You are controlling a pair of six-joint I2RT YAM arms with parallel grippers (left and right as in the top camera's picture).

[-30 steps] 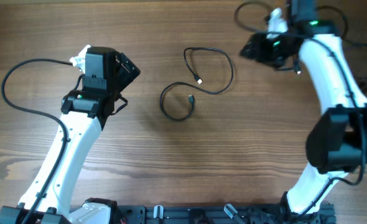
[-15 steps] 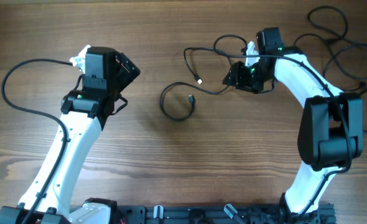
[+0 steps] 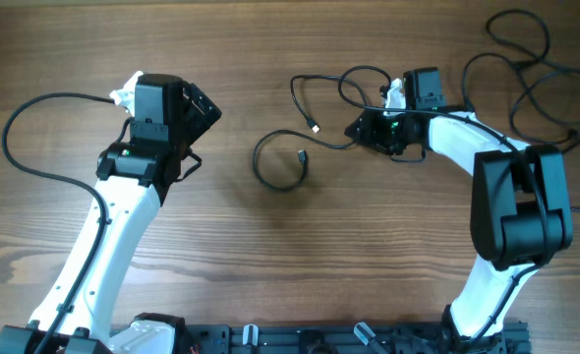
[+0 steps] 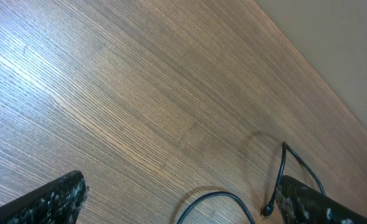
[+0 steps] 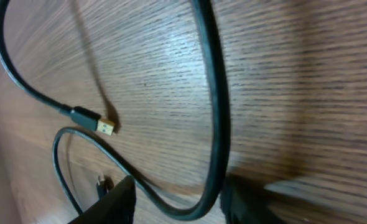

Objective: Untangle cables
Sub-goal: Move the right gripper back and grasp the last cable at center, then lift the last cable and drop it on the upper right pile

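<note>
One thin black cable lies mid-table. It (image 3: 331, 87) makes a wide loop with a gold-tipped plug (image 3: 315, 128). Its other (image 3: 270, 169) end is a small coil with its plug turned inward. My right gripper (image 3: 359, 126) is low at the wide loop's right bend. In the right wrist view its fingers (image 5: 180, 202) are open with the cable (image 5: 218, 112) running between them and the gold plug (image 5: 106, 126) beyond. My left gripper (image 3: 207, 108) is open and empty, left of the cable. Its wrist view (image 4: 183, 202) shows a cable arc (image 4: 224, 195) and a plug (image 4: 267, 210).
Loose black cables sprawl at the back right (image 3: 516, 59), and a black arm wire curves by the left arm (image 3: 25, 118). A black rail (image 3: 319, 339) runs along the table's front edge. The wooden table (image 3: 270, 256) spreads around the cables.
My right arm has swung from the back right corner down and left to the wide loop's right bend, and its fingers now straddle the cable. The left arm has not moved.
</note>
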